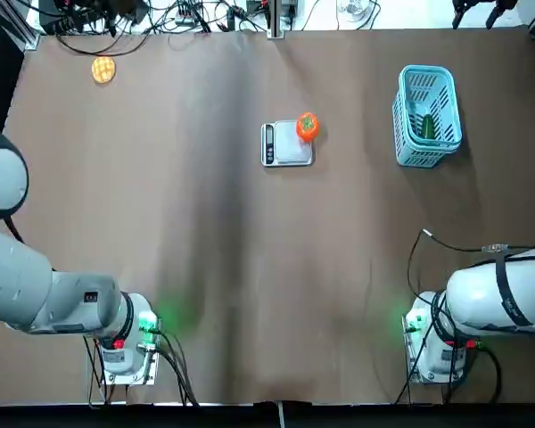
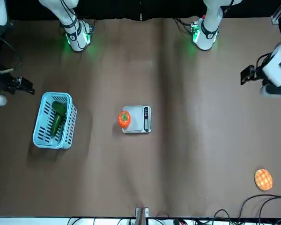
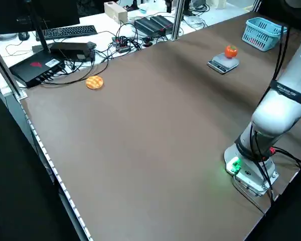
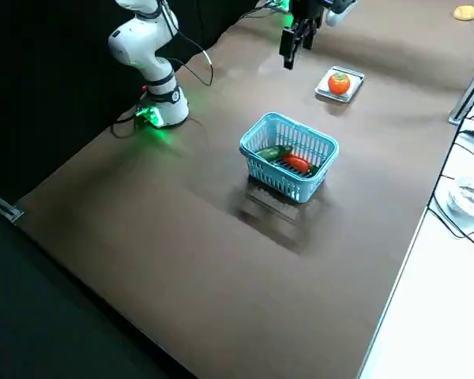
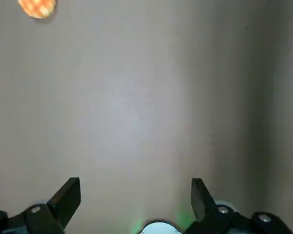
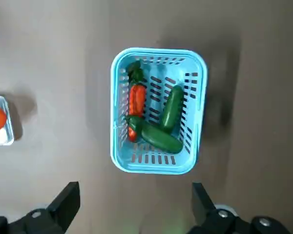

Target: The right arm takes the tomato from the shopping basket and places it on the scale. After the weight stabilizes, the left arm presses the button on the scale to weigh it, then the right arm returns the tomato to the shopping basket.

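The orange-red tomato rests on the far right corner of the silver scale at mid-table, with nothing touching it. The light-blue shopping basket stands to the scale's right and holds green vegetables and a red one. My right gripper hangs open and empty high above the table on the near side of the basket. My left gripper is also open and empty, raised over bare table at the left, far from the scale. In the front view both grippers sit at the picture's side edges.
A yellow-orange waffle-like round lies at the far left corner. Cables, a keyboard and boxes crowd the bench beyond the far edge. The arm bases stand at the near edge.
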You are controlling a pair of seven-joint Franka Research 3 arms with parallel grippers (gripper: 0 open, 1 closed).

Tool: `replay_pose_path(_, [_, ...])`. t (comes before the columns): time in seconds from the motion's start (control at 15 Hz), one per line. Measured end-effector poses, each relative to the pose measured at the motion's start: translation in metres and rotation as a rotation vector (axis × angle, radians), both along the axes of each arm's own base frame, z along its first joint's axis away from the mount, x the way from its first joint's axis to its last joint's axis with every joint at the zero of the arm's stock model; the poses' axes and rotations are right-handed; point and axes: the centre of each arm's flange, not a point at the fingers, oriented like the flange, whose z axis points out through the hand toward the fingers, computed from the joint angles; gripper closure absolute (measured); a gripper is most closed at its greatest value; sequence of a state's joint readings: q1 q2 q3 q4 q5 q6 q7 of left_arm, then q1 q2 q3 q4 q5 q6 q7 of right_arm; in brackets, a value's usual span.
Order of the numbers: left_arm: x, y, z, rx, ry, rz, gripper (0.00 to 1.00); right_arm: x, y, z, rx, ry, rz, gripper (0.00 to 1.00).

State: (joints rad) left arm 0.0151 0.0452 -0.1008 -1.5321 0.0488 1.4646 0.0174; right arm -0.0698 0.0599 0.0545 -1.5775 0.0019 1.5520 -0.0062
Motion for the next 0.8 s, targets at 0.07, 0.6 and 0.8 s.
replay_pose_path(0.07, [-0.006, 0.005, 0.01, 0.0, -0.013, 0.006, 0.0, 0.001, 0.013, -0.004, 0.017, 0.009, 0.024, 0.03])
replay_pose_path(0.6, [-0.023, 0.046, 0.016, -0.023, 0.027, 0.097, 0.0, 0.044, 0.202, -0.179, 0.727, 0.204, 0.063, 0.01])
replay_pose_path(0.8, [-0.032, 0.063, 0.014, -0.056, 0.027, 0.132, 0.0, 0.041, 0.229, -0.241, 0.846, 0.16, 0.098, 0.01])
